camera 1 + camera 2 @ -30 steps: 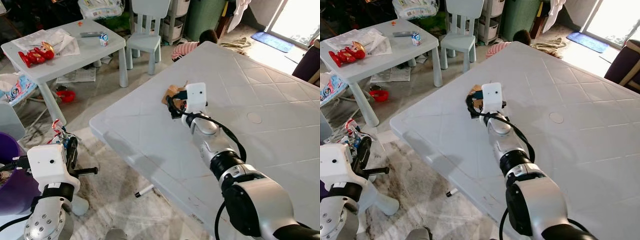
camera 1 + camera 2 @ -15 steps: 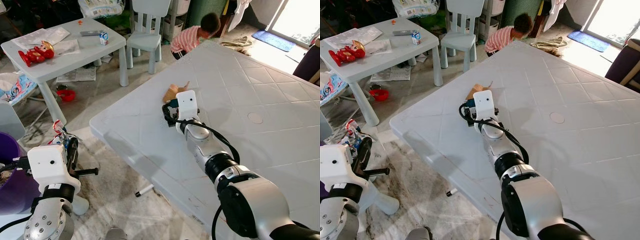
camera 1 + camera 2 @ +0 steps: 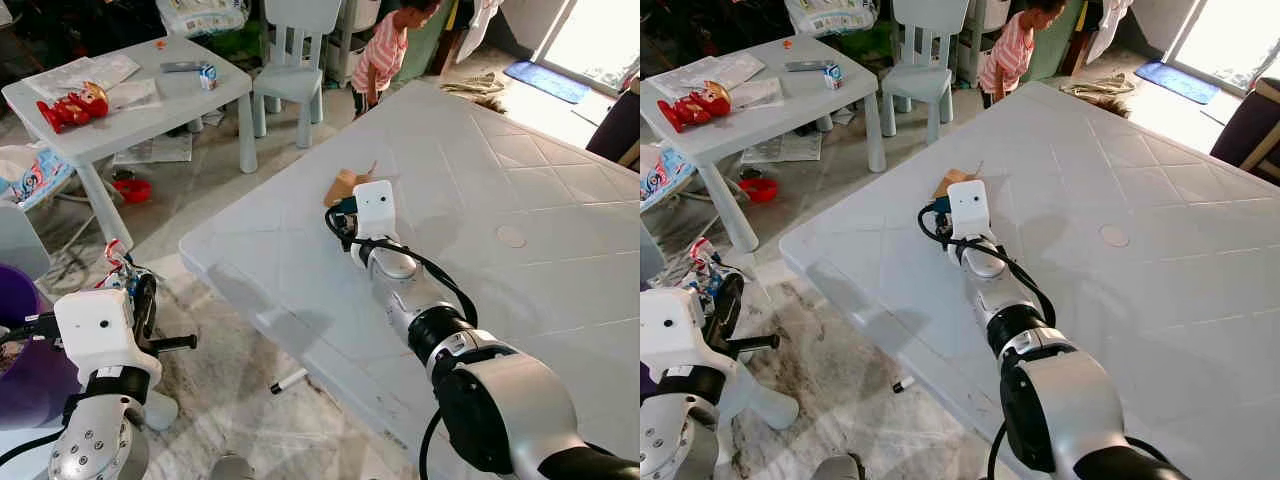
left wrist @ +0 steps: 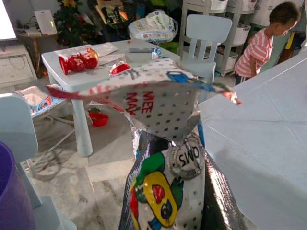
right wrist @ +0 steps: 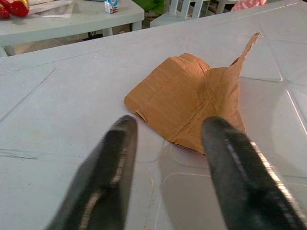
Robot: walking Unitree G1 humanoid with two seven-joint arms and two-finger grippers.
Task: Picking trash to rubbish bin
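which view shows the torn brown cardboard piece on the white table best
The right wrist view: the torn brown cardboard piece lies large and unobstructed just beyond the open right gripper. Both eye views show it small on the white table, partly hidden behind that gripper's wrist camera.

Right gripper (image 5: 168, 158) drawn back nearward and leftward from the cardboard (image 5: 192, 108), fingers (image 5: 115, 167) now spread just short of its near edge; cardboard more exposed on the table (image 3: 520, 160). Beyond the table's far edge, a person (image 3: 385, 45) risen from a crouch to standing, bent forward.
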